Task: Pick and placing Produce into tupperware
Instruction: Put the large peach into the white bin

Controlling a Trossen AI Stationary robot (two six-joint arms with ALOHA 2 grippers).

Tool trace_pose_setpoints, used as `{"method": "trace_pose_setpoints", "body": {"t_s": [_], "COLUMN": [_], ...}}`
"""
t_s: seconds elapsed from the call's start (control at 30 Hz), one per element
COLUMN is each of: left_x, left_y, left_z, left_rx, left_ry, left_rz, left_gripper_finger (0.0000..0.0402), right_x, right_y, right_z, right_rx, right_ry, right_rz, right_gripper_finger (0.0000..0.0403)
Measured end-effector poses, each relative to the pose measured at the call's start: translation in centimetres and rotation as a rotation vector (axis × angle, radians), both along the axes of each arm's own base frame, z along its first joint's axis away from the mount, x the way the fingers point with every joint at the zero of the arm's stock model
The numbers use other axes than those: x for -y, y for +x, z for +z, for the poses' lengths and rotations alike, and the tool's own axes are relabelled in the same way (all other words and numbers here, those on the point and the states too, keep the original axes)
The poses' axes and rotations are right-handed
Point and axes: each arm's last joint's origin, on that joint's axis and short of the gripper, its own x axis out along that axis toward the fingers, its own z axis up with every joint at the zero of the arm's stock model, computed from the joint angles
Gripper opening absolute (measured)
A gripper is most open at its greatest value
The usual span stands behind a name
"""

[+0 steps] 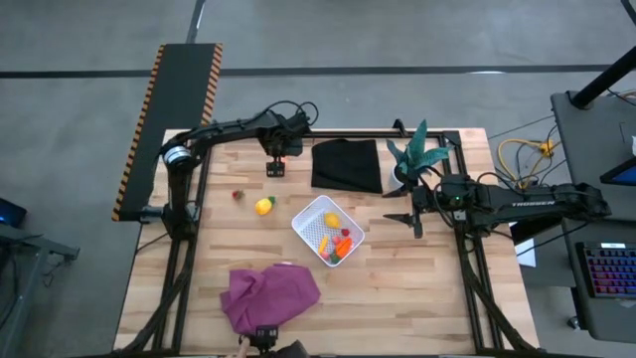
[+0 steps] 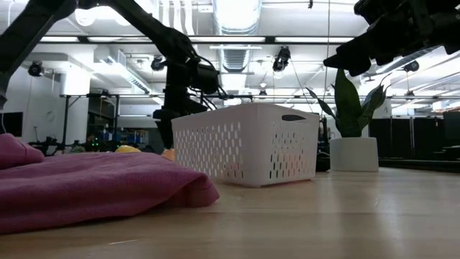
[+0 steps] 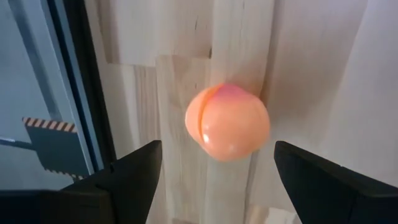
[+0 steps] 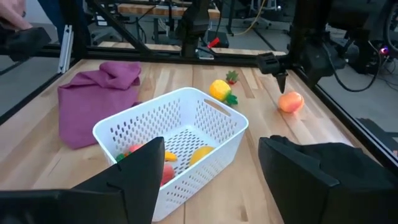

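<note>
A peach-orange ball (image 3: 227,121) lies on the wood near the table's far edge, also visible in the right wrist view (image 4: 290,101). My left gripper (image 3: 217,180) hovers above it, open, one finger on each side of the ball and clear of it; it also shows in the high view (image 1: 276,164). The white perforated tupperware (image 1: 306,221) stands mid-table and holds a lemon (image 1: 331,221), a carrot (image 1: 344,242) and small red and green pieces. A yellow pineapple (image 1: 263,206) and a small red piece (image 1: 237,196) lie on the table to its left. My right gripper (image 1: 412,216) waits open, to the right of the tupperware.
A purple cloth (image 1: 268,293) is bunched near the table's near edge. A black cloth (image 1: 346,164) lies flat at the far edge, beside a green plant in a white pot (image 1: 417,159). Bare wood shows between the tupperware and my right gripper.
</note>
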Motion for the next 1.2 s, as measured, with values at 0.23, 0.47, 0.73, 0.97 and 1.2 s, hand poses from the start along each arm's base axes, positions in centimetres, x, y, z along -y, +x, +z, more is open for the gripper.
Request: {"method": "trace_pose_setpoints", "body": {"t_s": [0.23, 0.47, 0.73, 0.97, 1.2], "left_x": [-0.6, -0.8, -1.1, -1.3, -1.3], "left_y": [0.6, 0.7, 0.9, 1.2, 1.2], "left_z": [-0.6, -1.6, -3.0, -4.5, -4.8], "left_rx": [-0.017, -0.034, -0.035, -0.069, -0.081], "left_ry": [-0.012, -0.049, -0.108, -0.128, -0.134], "left_rz": [-0.03, -0.068, -0.075, -0.085, -0.106], "left_gripper_finger": [0.0295, 0.0295, 0.0295, 0.0295, 0.0295], "right_x": [0.0, 0.0, 0.0, 0.0, 0.0], "right_y": [-0.1, -0.1, -0.1, -0.1, -0.2], "right_z": [-0.2, -0.3, -0.4, -0.5, -0.6], "right_rx": [-0.024, -0.033, -0.047, -0.049, -0.068], "right_ry": [0.002, 0.003, 0.004, 0.004, 0.006], "right_rz": [0.0, 0.0, 0.0, 0.0, 0.0], "right_gripper_finger": [0.0249, 0.0252, 0.0249, 0.0249, 0.0243]}}
